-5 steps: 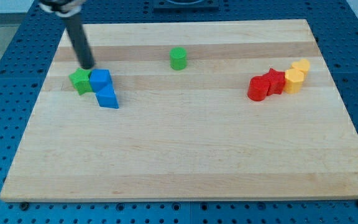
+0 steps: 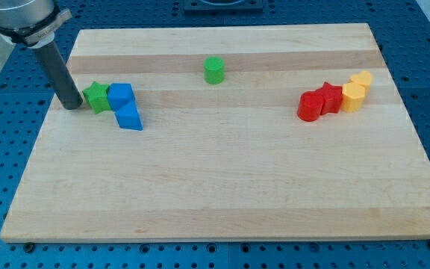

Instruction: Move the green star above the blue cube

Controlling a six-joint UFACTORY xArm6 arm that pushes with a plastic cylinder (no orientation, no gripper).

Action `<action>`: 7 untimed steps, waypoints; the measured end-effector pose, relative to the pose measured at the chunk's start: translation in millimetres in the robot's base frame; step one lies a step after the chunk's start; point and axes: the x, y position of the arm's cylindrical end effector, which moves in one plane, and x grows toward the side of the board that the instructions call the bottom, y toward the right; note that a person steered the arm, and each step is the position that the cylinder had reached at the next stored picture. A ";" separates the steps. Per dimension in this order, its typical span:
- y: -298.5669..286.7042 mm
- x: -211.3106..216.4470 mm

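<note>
The green star (image 2: pixel 95 97) lies on the wooden board (image 2: pixel 222 187) at the view's left, touching the left side of the blue cube (image 2: pixel 120 95). A second blue block, wedge-shaped (image 2: pixel 129 117), sits just below the cube. My tip (image 2: pixel 72 105) rests on the board just left of the green star, close to it or touching it.
A green cylinder (image 2: pixel 213 69) stands near the view's top centre. At the view's right, a red cluster (image 2: pixel 319 101) of two red blocks touches two yellow blocks (image 2: pixel 354 91).
My tip has moved from above the green star and blue cube down and left, to the star's left side. The blocks have not visibly moved.
</note>
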 end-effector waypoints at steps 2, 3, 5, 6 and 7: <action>14.7 26.0; 30.8 17.0; 51.3 -109.6; 50.9 -109.6; 33.3 -116.4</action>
